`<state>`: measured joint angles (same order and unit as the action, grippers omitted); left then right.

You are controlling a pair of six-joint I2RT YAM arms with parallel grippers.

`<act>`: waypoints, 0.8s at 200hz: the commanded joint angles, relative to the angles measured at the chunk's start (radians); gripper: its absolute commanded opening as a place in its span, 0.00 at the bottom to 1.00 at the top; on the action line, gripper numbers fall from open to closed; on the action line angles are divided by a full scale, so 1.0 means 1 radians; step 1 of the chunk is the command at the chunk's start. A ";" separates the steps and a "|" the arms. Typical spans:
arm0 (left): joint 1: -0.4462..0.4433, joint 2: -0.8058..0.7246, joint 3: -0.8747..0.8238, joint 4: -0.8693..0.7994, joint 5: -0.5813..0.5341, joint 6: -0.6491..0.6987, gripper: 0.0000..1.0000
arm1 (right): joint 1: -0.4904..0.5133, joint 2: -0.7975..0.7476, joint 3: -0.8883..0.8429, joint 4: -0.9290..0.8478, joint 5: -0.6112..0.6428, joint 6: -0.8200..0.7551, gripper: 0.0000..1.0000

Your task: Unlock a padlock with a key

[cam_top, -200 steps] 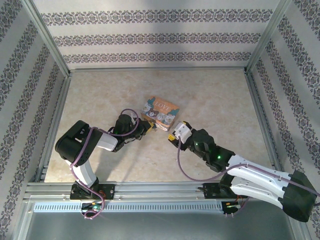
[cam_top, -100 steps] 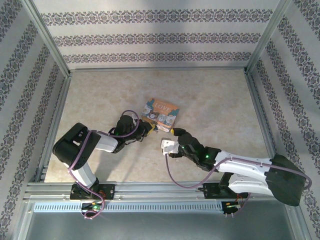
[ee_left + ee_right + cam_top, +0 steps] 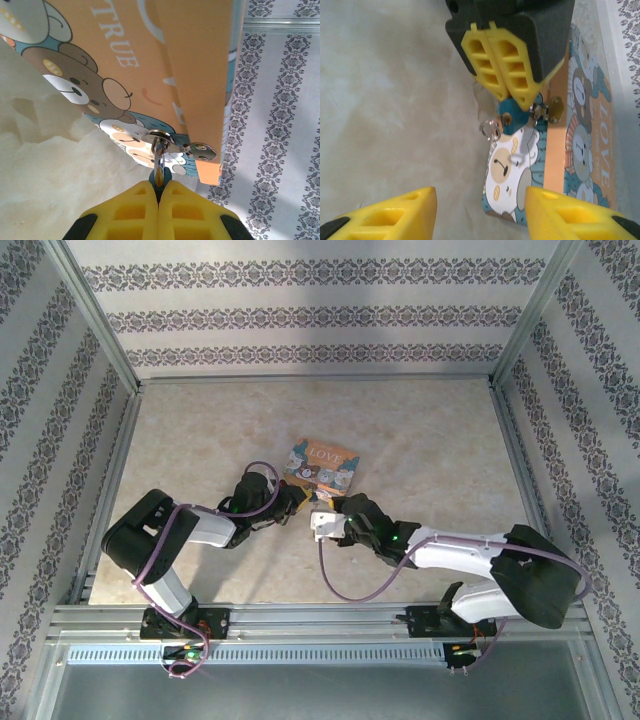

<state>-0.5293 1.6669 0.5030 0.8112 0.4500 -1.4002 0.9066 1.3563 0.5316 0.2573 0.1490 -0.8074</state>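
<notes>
The left gripper (image 3: 160, 200) is clenching the padlock (image 3: 512, 115) between its yellow pads. The padlock is hanging by its shackle from the clasp (image 3: 200, 148) of the orange box (image 3: 585, 150) reading "LOVE" and "TRUE". Its long axis is running from the clasp into the pads, with the keyhole end facing the right gripper (image 3: 480, 210), whose jaws are standing wide apart.

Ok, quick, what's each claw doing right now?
Left claw: closed on the padlock.
Right claw: open, holding nothing.
</notes>
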 commanded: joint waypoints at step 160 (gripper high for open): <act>-0.016 -0.040 -0.005 0.012 -0.014 -0.005 0.04 | -0.005 0.170 0.079 0.169 -0.007 0.068 0.29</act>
<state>-0.5304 1.6596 0.5030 0.7956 0.4427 -1.4002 0.9051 1.5089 0.5808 0.4026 0.1333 -0.7612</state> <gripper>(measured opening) 0.048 0.299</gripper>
